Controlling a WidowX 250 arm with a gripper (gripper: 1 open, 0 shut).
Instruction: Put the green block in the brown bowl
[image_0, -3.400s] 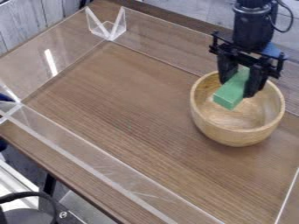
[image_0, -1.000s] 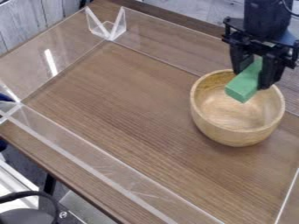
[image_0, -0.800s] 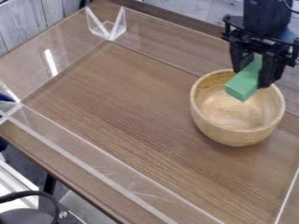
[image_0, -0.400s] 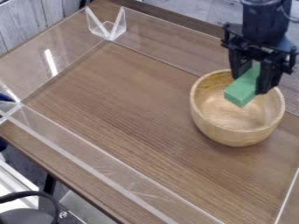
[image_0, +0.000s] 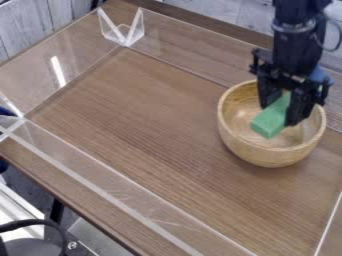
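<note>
The brown bowl (image_0: 241, 143) sits on the wooden table at the right. My black gripper (image_0: 286, 100) hangs straight down over the bowl's far right side. Its fingers (image_0: 262, 88) are shut on the green block (image_0: 274, 118), which tilts down into the bowl's hollow. The block's upper end is hidden between the jaws. Whether its lower end touches the bowl's floor cannot be told.
A clear acrylic wall (image_0: 54, 68) rings the wooden tabletop (image_0: 127, 130), with a folded clear corner piece (image_0: 123, 28) at the back left. The table's front edge runs along the bottom left.
The gripper has come down with the green block, from above the bowl's rim into the bowl, shifting slightly toward the front.
</note>
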